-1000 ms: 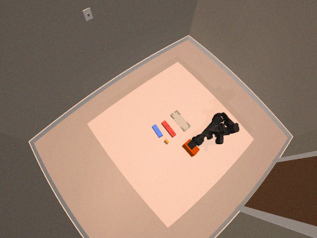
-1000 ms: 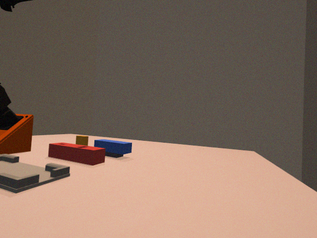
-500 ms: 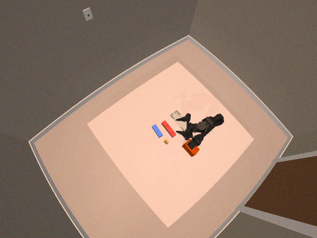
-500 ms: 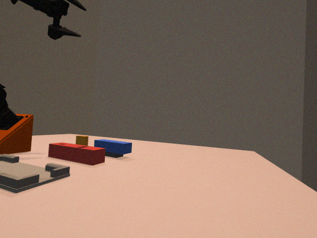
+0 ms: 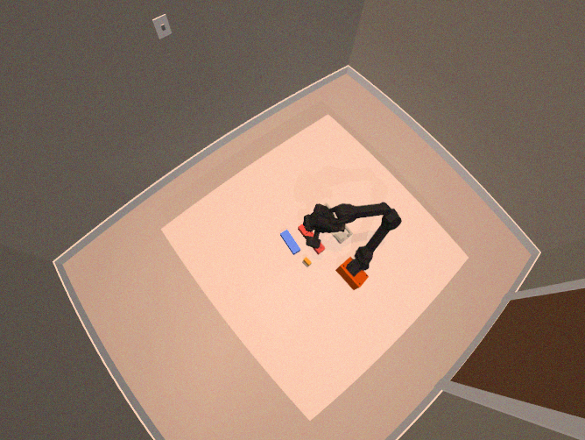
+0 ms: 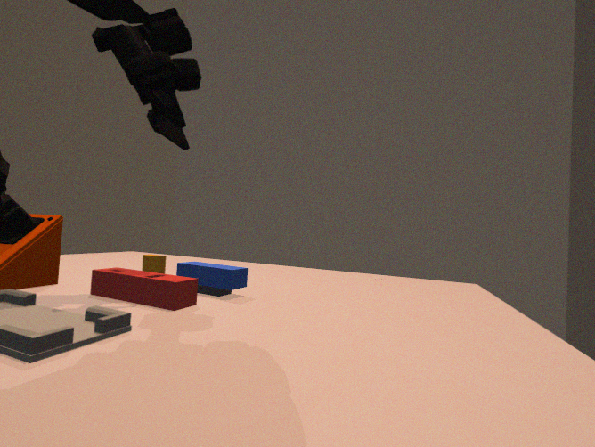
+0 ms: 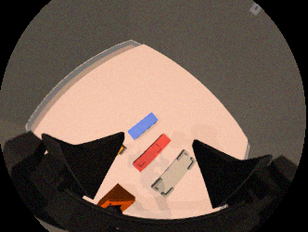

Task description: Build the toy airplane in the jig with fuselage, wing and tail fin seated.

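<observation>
The red fuselage (image 5: pixel 320 248) (image 6: pixel 139 288) (image 7: pixel 151 153) lies on the table beside the jig, its dark sockets facing up. The grey jig (image 5: pixel 341 235) (image 6: pixel 38 318) (image 7: pixel 173 174) has an empty cradle; the arm partly covers it in the top view. The blue wing (image 5: pixel 290 242) (image 6: pixel 211 275) (image 7: pixel 143 125) rests on a dark tab beneath it, on the fuselage's other side. The small orange tail fin (image 5: pixel 306 261) (image 6: pixel 153 264) (image 7: pixel 122 149) stands near them, partly hidden by a finger in the wrist view. My gripper (image 7: pixel 159 139) is open and empty, high above the parts.
The orange arm base (image 5: pixel 346 275) (image 6: pixel 43 262) (image 7: pixel 109 195) stands on the table (image 5: pixel 264 293) (image 6: pixel 385 360) near the jig and the tail fin. In the top view the arm reaches over the jig and part of the fuselage. The table's far edge shows behind the wing in the exterior view.
</observation>
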{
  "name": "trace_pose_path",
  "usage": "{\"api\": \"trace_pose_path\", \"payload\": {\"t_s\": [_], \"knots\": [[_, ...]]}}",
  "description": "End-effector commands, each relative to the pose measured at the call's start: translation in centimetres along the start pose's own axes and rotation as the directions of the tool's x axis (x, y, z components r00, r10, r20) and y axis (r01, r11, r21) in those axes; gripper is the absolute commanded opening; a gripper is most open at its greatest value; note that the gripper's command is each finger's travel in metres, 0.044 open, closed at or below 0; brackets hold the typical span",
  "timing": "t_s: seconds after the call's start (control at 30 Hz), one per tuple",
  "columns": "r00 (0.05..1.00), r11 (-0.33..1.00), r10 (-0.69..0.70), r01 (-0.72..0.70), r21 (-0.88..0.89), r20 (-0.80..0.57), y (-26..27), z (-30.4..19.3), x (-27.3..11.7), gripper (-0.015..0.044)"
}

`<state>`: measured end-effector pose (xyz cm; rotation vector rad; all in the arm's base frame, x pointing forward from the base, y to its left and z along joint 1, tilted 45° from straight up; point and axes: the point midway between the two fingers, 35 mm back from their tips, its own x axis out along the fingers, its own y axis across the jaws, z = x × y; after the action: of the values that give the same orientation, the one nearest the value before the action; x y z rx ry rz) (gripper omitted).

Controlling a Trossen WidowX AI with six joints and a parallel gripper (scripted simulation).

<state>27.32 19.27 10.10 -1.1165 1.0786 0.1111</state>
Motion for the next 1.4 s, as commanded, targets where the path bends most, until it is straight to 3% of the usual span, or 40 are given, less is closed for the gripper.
{"api": "trace_pose_path", "payload": {"t_s": [0.0, 0.27, 0.57, 0.77, 1.37], "knots": [[0.961, 0.949, 0.047, 0.042, 0.312, -0.272, -0.9, -4.3, 5.9, 0.0440], [0.829, 0.769, 0.135, 0.258, 0.585, -0.543, -1.6, -10.2, 10.6, 0.0440], [0.828, 0.768, 0.135, 0.260, 0.585, -0.545, -1.6, -10.3, 10.6, 0.0440], [0.828, 0.768, 0.134, 0.261, 0.585, -0.545, -1.0, -13.0, 14.9, 0.0440], [0.828, 0.768, 0.133, 0.262, 0.585, -0.545, -0.6, -14.5, 17.1, 0.0440]]}}
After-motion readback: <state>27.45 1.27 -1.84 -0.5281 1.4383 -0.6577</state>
